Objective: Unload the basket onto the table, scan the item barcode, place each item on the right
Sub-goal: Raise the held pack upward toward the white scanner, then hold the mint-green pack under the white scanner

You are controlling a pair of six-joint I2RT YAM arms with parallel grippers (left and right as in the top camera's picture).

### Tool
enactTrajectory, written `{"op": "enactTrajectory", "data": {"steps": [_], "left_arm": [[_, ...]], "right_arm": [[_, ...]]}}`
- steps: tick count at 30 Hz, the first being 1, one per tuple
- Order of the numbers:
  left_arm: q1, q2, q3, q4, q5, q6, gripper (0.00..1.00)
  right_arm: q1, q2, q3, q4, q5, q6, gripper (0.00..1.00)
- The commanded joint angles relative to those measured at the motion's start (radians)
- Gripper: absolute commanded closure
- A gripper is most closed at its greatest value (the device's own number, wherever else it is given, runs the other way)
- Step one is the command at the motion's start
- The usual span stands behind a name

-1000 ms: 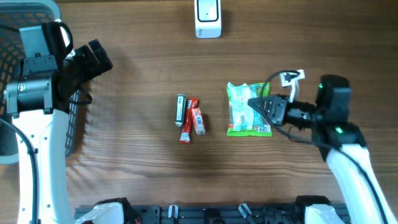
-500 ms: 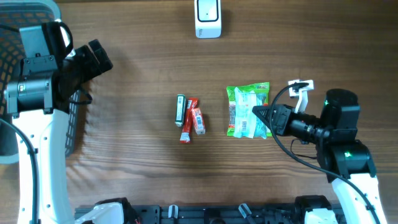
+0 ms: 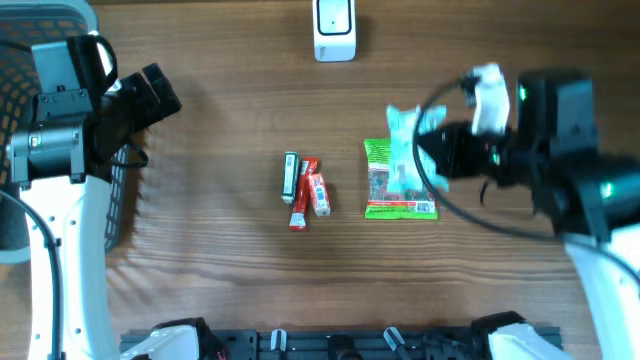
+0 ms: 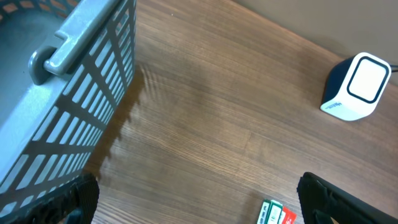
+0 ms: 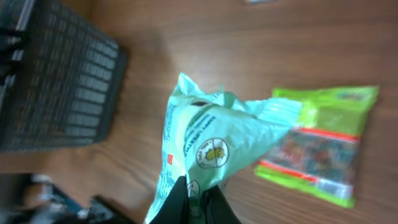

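Overhead and wrist views, scanning task. The right tool is pressed together on the lower edge of the pale mint packet, which is pinched between its two fingers and held clear of the worktop. In the overhead view the packet sits right of centre, and its long axis runs roughly top to bottom of the frame. It partly overlaps a green packet that lies flat beneath it.

The scanner stands at the top centre of the overhead frame, up and to the left of the held packet, with bare wood between them. This is the relation on which the coming move is judged to turn. The packet would have to be carried toward the top of the frame and slightly leftward, with its printed face turned to the scanner window. No barcode can be made out on the packet in any view.

The left tool is spread wide and holds nothing. It hangs beside the basket at the far left, well apart from the packet, so the right arm is the nearer one. Three small packs lie at mid-frame, off the likely path.
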Motion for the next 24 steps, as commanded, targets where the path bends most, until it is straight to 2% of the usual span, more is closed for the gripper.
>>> {"op": "enactTrajectory", "data": {"steps": [1, 5, 9, 11, 15, 16, 20, 24], "left_arm": [[0.004, -0.007, 0.01, 0.003, -0.006, 0.02, 0.0], [0.004, -0.007, 0.01, 0.003, -0.006, 0.02, 0.0], [0.004, -0.007, 0.01, 0.003, -0.006, 0.02, 0.0], [0.004, -0.007, 0.01, 0.003, -0.006, 0.02, 0.0], [0.004, -0.007, 0.01, 0.003, -0.006, 0.02, 0.0], [0.004, -0.007, 0.01, 0.003, -0.006, 0.02, 0.0], [0.004, -0.007, 0.01, 0.003, -0.006, 0.02, 0.0], [0.004, -0.007, 0.01, 0.003, -0.006, 0.02, 0.0]], "right_arm": [[0.05, 0.152, 0.249, -0.044, 0.179, -0.133, 0.96], [0.158, 0.301, 0.468, -0.024, 0.496, -0.207, 0.96], [0.275, 0.399, 0.524, 0.122, 0.725, -0.407, 0.96], [0.332, 0.46, 0.523, 0.222, 0.84, -0.551, 0.96], [0.393, 0.586, 0.523, 0.383, 0.91, -0.897, 0.96], [0.405, 0.635, 0.522, 0.447, 0.946, -1.02, 0.96], [0.415, 0.804, 0.522, 0.748, 1.125, -1.303, 0.96], [0.412, 0.961, 0.522, 1.031, 1.162, -1.575, 0.96]]}}
